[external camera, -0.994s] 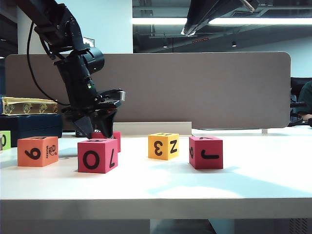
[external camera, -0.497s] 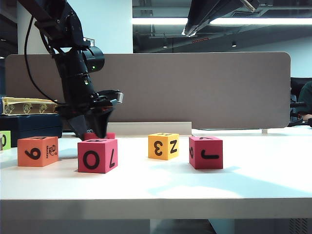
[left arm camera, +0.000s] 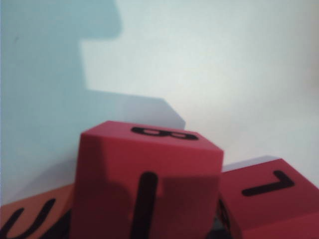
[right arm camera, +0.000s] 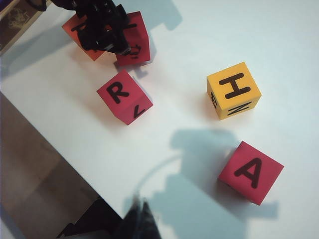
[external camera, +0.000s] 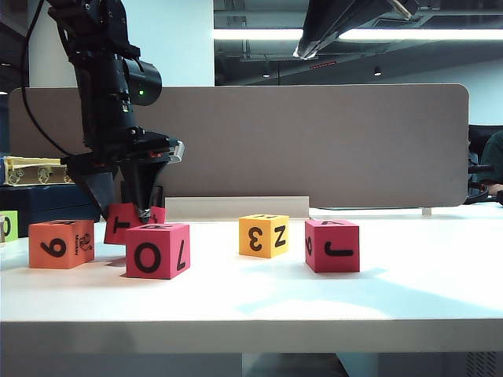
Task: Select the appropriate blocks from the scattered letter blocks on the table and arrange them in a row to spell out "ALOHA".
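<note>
While the front red block (external camera: 158, 250) sits on the table (external camera: 251, 302), the left gripper (external camera: 118, 206) just behind clamps a tilted red block (external camera: 124, 221); lifting clear avoids bumping neighbours. High above, the right gripper (right arm camera: 141, 219) hangs closed, empty.

White table (external camera: 409, 294) with scattered blocks (external camera: 263, 235)

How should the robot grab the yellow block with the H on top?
From straight above, with the fingers on two opposite side faces. The yellow block sits flat on the table with free space all round. The shut right gripper hovers high over the table; the left gripper holds a red block on the left.
</note>
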Tool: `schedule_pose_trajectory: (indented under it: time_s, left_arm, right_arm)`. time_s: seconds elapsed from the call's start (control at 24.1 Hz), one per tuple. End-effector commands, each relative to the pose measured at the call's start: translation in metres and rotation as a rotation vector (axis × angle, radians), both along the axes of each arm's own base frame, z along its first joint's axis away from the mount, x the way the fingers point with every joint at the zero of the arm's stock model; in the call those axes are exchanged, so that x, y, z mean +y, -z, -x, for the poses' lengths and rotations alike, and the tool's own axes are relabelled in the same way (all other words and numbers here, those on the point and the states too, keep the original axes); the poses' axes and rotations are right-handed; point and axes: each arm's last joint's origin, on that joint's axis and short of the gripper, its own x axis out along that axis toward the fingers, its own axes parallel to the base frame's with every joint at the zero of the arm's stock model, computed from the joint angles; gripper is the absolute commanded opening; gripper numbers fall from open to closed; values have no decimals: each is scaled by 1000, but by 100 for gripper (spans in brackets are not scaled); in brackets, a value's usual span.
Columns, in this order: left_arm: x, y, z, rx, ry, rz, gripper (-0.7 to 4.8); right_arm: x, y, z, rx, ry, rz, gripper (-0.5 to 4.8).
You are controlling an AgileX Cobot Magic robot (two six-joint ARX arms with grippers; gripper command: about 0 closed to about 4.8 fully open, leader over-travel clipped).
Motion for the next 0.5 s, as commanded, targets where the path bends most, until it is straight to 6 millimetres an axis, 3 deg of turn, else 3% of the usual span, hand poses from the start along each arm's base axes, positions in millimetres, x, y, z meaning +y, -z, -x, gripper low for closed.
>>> schedule_pose_trajectory:
  time_s: [0.04, 0.33, 0.5]
  left_arm:
    - [0, -2, 3, 29, -14, 0, 269]
    - [0, -2, 7, 73, -7, 31, 283]
    - [0, -2, 7, 74, -11, 29, 386]
  right_arm:
    - [0, -2, 0, -12, -3, -4, -5]
    - [0, -2, 0, -12, -3, -4, -5]
    - [0, -2, 0, -12, -3, -4, -5]
